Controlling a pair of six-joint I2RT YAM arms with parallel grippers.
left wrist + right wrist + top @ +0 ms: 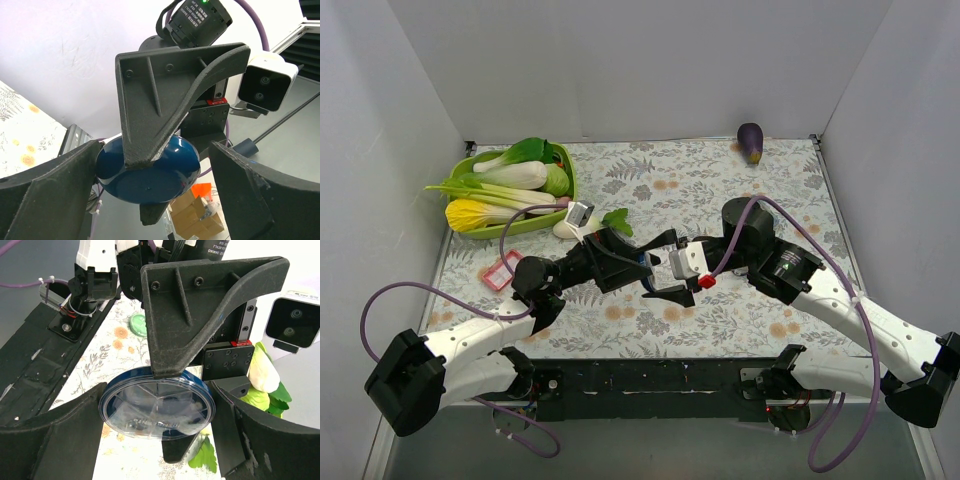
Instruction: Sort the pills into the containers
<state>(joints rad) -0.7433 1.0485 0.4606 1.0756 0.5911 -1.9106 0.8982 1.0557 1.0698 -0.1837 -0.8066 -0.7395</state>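
Observation:
A round blue pill case (165, 182) with a clear divided lid (150, 410) hangs above the middle of the table, between both grippers. My right gripper (157, 401) is shut on it, one finger on each side of the rim. My left gripper (152, 167) is open around the same case. Its left finger (60, 190) touches the rim and its right finger (250, 190) stands a little off it. No pills can be made out. Of the containers, a pink tray (500, 270) lies at the left and a green round dish (137, 324) sits on the cloth near the arm bases.
A green basket (466, 168) of leafy vegetables stands at the back left. A white vegetable with green leaves (570, 226) lies just beside it. A purple eggplant (750, 142) lies at the back right. White walls close in three sides.

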